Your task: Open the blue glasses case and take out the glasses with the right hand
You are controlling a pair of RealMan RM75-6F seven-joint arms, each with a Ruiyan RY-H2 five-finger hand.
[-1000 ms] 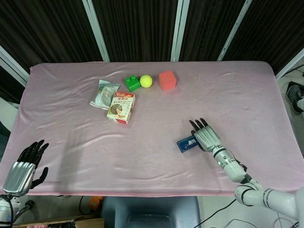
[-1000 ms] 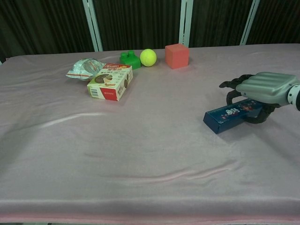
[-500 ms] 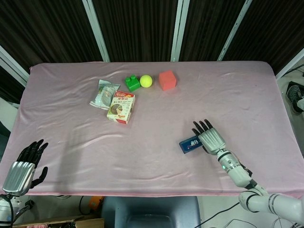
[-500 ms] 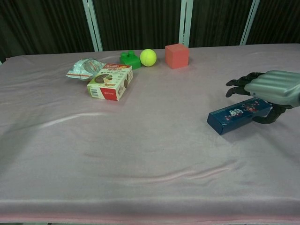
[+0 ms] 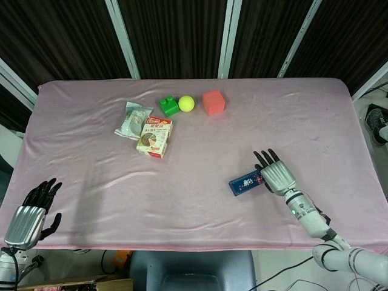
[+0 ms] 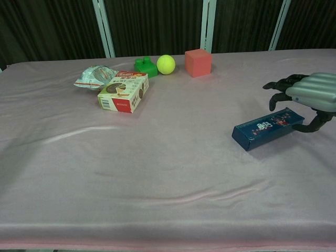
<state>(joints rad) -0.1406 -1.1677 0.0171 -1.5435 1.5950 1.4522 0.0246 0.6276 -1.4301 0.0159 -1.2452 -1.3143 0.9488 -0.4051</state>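
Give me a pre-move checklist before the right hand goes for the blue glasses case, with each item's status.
1. Blue glasses case lies flat on the pink tablecloth, lid closed: ok.
2. Right hand is empty, fingers spread above the case's far end: ok.
3. Whether the thumb touches the case end: cannot tell.
4. Space around the case is free; the snack box and red cube sit well away: ok.
5. Left hand is parked at the near table edge, holding nothing: ok.
6. Which side the case opens from: cannot tell.
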